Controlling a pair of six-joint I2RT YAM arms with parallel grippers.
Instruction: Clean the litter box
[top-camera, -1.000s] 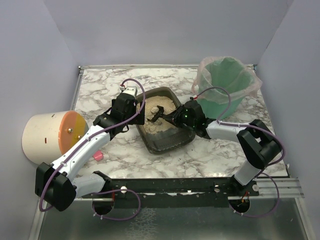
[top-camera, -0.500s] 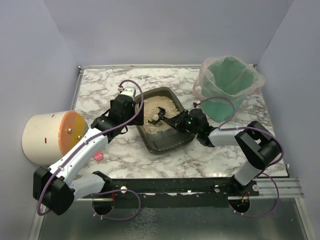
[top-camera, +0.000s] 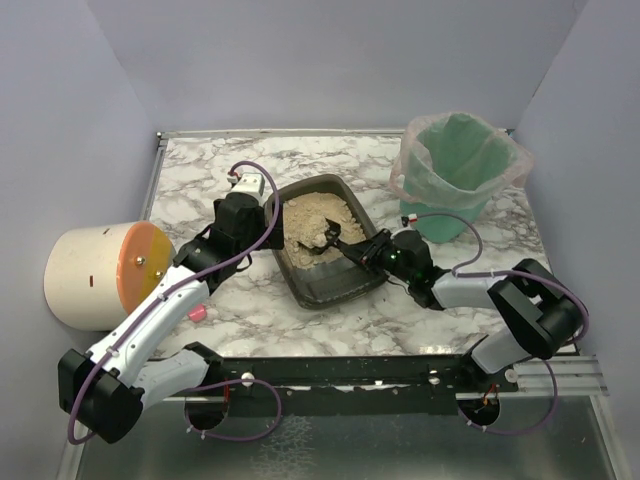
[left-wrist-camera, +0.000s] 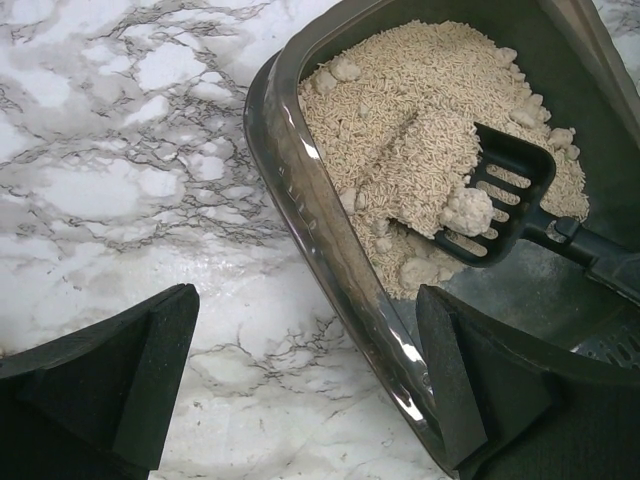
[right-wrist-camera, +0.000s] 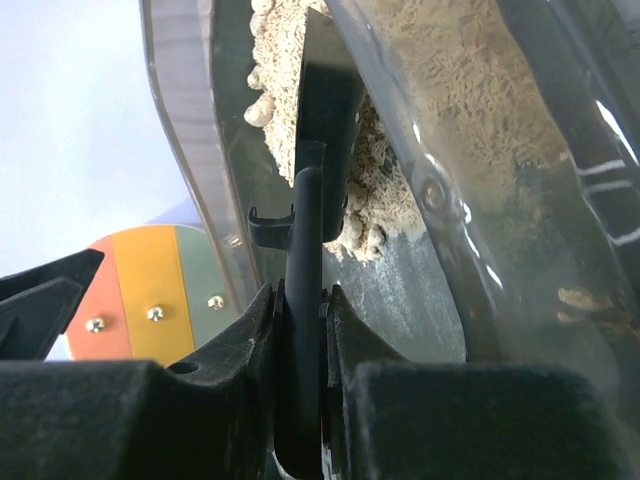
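Top external view: the litter box (top-camera: 338, 283) sits near the middle of the marble table (top-camera: 200, 170), angled, with its beige litter (top-camera: 315, 215) heaped toward the far end and the near end of the floor bare and dark. A green bucket (top-camera: 455, 170) lined with a clear bag stands to its far right, well apart.

The right gripper (top-camera: 372, 250) reaches in over the tray's right rim. In the right wrist view its fingers (right-wrist-camera: 255, 330) are clamped tight on the handle of a black slotted scoop (right-wrist-camera: 305, 200). The scoop's head lies in the litter, a pale clump (left-wrist-camera: 466, 210) resting on its slots.

The left gripper (left-wrist-camera: 308, 300) stands wide open and holds nothing — one finger is over the marble outside the tray's left wall, the other over the tray's inside. Whether either touches the wall I cannot tell.

At the table's left edge lies a cream cylinder (top-camera: 85, 275) with an orange end — a small pink object (top-camera: 197, 313) is just beside it.
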